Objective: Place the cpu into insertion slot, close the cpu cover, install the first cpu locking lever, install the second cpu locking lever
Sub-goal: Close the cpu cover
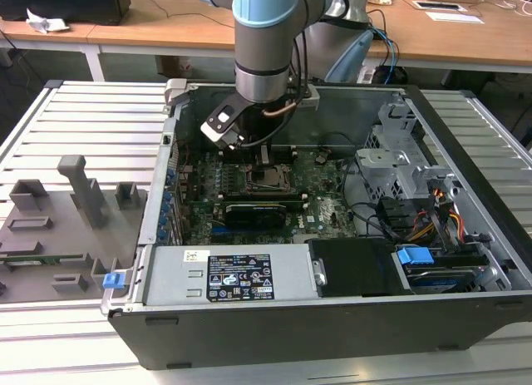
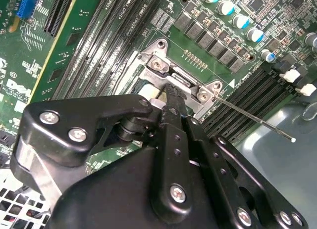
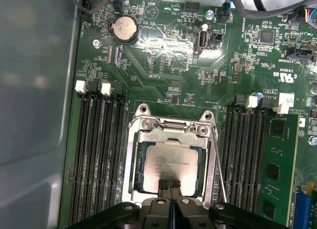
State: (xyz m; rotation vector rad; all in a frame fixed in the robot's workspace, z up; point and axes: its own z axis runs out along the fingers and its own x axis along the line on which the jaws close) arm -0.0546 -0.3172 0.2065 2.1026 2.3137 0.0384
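Lying flat in the insertion slot [image 3: 174, 124], the cpu [image 3: 171, 162] shows its grey top through the square opening of the cpu cover [image 3: 132, 164] in the first wrist view. The cover is down over the chip, and between them they hide nearly all of the slot. The gripper [image 3: 171, 183] has its two black fingers pressed together, with only a thin seam between them and nothing seen clamped. Its tips sit at the chip's near edge; whether they touch it I cannot tell, and the rest of the gripper is cut off. A thin locking lever [image 3: 218, 169] runs along one side of the cover, next to the memory slots [image 3: 96, 155], and its far end passes behind the gripper.

In the second wrist view the gripper's black body stands in front of the chip and most of the cover. One finger [image 2: 173, 120] reaches to the bare metal end of the cover. The lever juts out free over the memory slots, apart from the board [image 2: 99, 21].

In the exterior view the arm [image 1: 264, 36] comes down into the open computer case [image 1: 332, 327], and its fingers show below the wrist. The slot sits at the board's middle, just below the gripper, too small to make out the chip. A grey fixture tray [image 1: 50, 235] lies on the exterior view's left, beside the case.
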